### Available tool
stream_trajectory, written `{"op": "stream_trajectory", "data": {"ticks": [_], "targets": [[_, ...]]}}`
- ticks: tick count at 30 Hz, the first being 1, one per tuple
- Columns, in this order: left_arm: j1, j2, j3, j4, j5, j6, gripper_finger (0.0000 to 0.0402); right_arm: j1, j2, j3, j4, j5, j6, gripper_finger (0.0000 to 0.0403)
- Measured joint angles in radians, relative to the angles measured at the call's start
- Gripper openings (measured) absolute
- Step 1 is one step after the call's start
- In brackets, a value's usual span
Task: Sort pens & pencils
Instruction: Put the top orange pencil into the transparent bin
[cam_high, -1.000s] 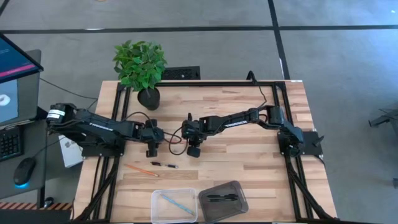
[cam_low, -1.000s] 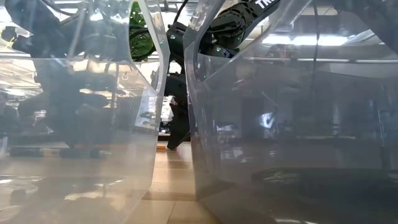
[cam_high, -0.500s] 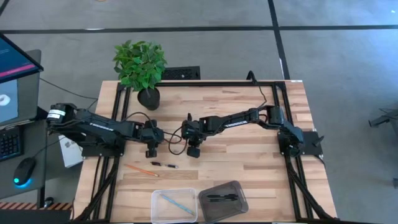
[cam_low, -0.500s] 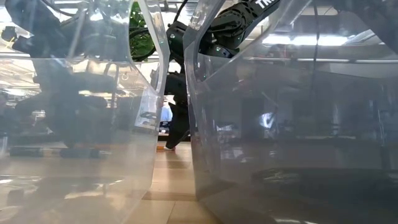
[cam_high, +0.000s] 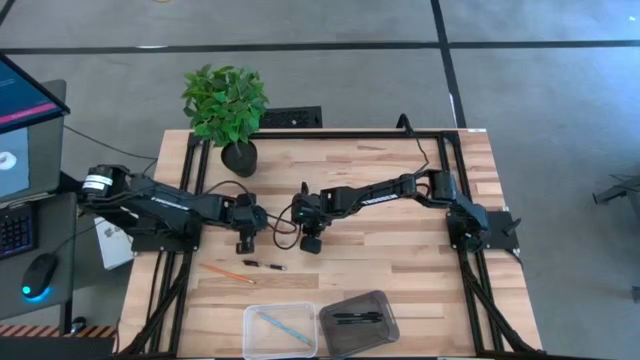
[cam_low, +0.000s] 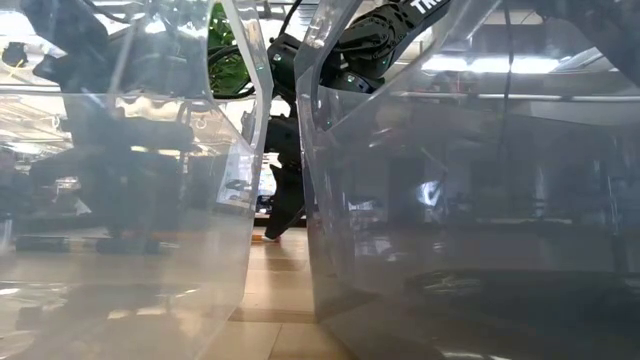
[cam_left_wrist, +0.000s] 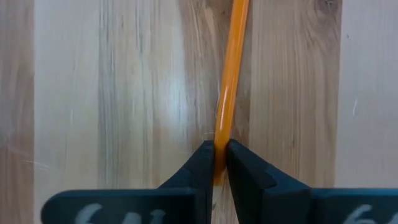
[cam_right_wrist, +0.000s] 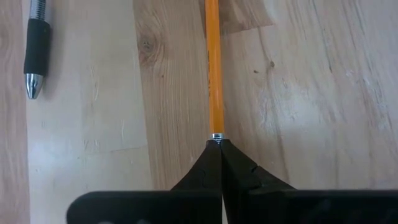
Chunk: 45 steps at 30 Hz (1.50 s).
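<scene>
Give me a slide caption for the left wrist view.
Left tool pinching an orange pencil between its fingers above the wooden table.

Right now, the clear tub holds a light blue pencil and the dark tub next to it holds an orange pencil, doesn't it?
Not quite. The dark tub holds black pens, not an orange pencil. The clear tub does hold the light blue pencil. The high view shows it.

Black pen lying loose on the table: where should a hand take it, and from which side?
Take the black pen at mid-barrel, coming from straight above with the fingers straddling its width. It lies flat on the table, so only its long sides offer purchase.
</scene>
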Motion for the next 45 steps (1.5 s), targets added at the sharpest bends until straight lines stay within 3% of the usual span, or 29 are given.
{"op": "stream_trajectory", "data": {"ticks": [20,29,37,45], "targets": [[-0.001,0.000,0.002,0.007,-0.023,0.037,0.0003,-0.011,-0.048,-0.008,0.040,0.025,-0.028,0.0055],[-0.001,-0.045,0.009,0.010,-0.036,0.034,0.0000,-0.015,-0.157,-0.005,-0.086,0.300,-0.027,0.0056],[-0.005,-0.055,0.009,0.016,-0.060,0.023,0.0000,-0.020,-0.201,-0.002,-0.199,0.369,-0.017,0.0056],[-0.075,-0.057,0.113,-0.077,-0.062,0.031,0.0000,-0.048,-0.207,-0.018,-0.394,0.564,0.034,0.0056]]}}
